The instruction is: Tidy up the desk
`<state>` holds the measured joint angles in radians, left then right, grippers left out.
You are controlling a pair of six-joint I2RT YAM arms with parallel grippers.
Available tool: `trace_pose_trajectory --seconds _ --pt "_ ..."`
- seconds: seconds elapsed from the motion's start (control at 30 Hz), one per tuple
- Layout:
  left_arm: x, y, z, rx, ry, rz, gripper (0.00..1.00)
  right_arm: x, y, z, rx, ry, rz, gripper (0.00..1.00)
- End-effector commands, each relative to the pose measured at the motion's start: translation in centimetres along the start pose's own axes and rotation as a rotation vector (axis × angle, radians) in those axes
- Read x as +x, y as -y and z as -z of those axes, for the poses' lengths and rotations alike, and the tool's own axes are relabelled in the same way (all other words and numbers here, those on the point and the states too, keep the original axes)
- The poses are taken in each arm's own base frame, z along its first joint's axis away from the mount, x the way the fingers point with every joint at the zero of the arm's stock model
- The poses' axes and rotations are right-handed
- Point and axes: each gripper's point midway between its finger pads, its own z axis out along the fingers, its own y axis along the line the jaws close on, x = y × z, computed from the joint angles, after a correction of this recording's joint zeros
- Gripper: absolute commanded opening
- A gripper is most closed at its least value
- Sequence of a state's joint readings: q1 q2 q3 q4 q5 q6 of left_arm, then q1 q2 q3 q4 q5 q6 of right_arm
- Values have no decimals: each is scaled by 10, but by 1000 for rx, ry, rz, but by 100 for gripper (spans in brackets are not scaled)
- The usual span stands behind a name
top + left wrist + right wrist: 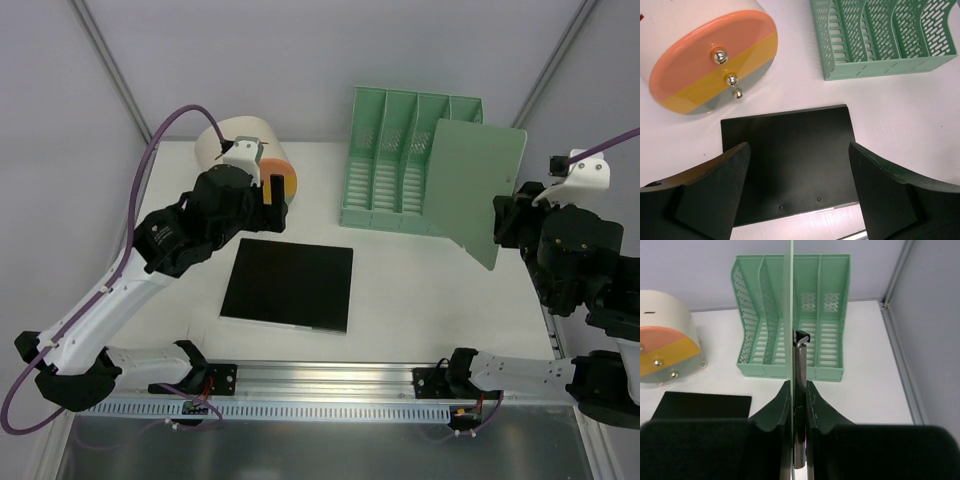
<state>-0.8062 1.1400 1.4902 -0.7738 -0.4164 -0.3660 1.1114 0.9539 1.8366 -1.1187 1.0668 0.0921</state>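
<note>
The white desk (400,290) carries a black rectangular sheet (288,284) near its front middle. My left gripper (272,192) hovers over the back left and is open and empty; in the left wrist view its jaws (799,150) stand wide apart above the black sheet (790,125). My right gripper (502,222) is shut on a green clipboard (478,190) and holds it upright, off the desk, in front of the right end of a green file rack (395,165). In the right wrist view the clipboard (788,315) is edge-on, and the gripper (798,387) pinches it at its metal clip (800,360).
A round cream drawer box (245,150) with orange, yellow and grey drawer fronts (710,60) lies at the back left beside my left gripper. The green file rack (815,310) has several slots. An aluminium rail (330,378) runs along the front edge. Grey walls frame the desk.
</note>
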Motion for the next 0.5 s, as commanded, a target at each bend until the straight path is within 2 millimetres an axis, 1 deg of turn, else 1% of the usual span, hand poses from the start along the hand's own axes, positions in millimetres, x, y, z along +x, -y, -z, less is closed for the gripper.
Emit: trace_pose_trajectory --seconds 0.0,0.1,0.17,0.23,0.27,0.3,0.47 --pt "-24 20 -3 68 60 -19 82 -18 32 5 130 65 16 1" --pt "-29 29 -13 84 72 -24 82 -21 35 4 155 79 35 1" --pt "-36 32 -16 92 86 -23 83 -24 38 2 194 93 69 1" --pt "-36 36 -22 98 73 -28 83 -28 39 1 220 107 89 1" --pt "-40 37 -23 101 80 -30 83 -29 40 1 236 114 94 1" --pt "-42 37 -24 99 80 -31 83 -28 38 -1 241 115 111 1" --pt "-49 39 -31 122 81 -24 83 -35 34 -5 267 130 150 1"
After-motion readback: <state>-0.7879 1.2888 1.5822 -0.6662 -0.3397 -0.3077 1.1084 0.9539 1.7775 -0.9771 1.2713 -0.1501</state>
